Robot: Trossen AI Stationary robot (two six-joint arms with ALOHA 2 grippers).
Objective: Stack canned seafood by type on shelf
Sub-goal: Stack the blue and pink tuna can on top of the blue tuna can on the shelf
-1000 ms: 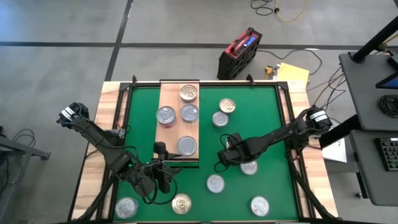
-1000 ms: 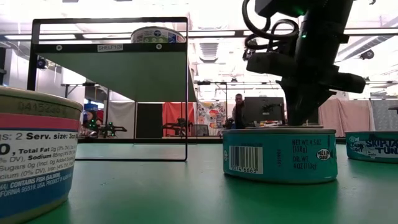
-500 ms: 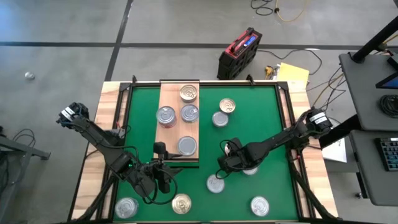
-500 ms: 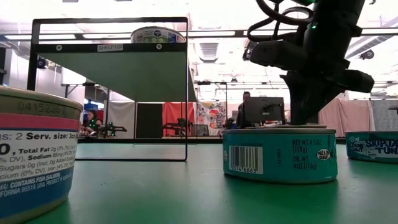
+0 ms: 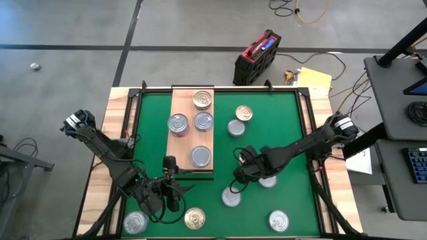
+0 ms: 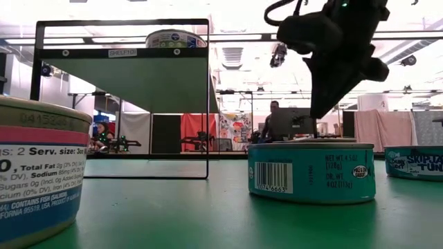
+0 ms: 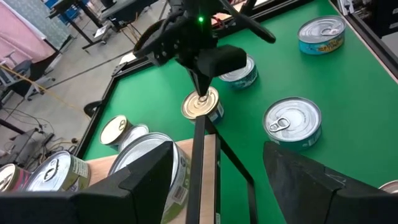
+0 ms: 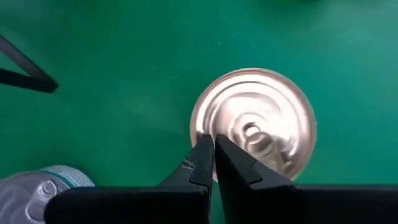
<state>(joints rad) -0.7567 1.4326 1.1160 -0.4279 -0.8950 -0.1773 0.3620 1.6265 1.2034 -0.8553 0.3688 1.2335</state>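
Several flat round tins of canned seafood lie on the green mat, and others stand on the shelf (image 5: 181,143), a light wooden board in a black frame. My right gripper (image 8: 212,144) is shut and slants down just above a gold-lidded tin (image 8: 255,124) in the mat's middle (image 5: 231,197). The low view shows its tip (image 6: 317,111) clear of the tin tops. My left gripper (image 7: 217,186) stands open at the shelf's near end (image 5: 172,175). The frame's corner post (image 7: 199,155) shows between its fingers, and a tin (image 7: 152,158) stands on the board beside it.
Loose tins lie near the front edge (image 5: 135,222) (image 5: 195,218) (image 5: 278,220). One tin (image 5: 267,179) lies partly under my right arm, and two (image 5: 244,114) (image 5: 235,127) lie beside the shelf. The shelf frame (image 6: 121,31) stands tall in the low view.
My right gripper has risen off the gold-lidded tin in the mat's middle, rolled and tipped over, and stayed shut. The tin has stayed flat on the mat.
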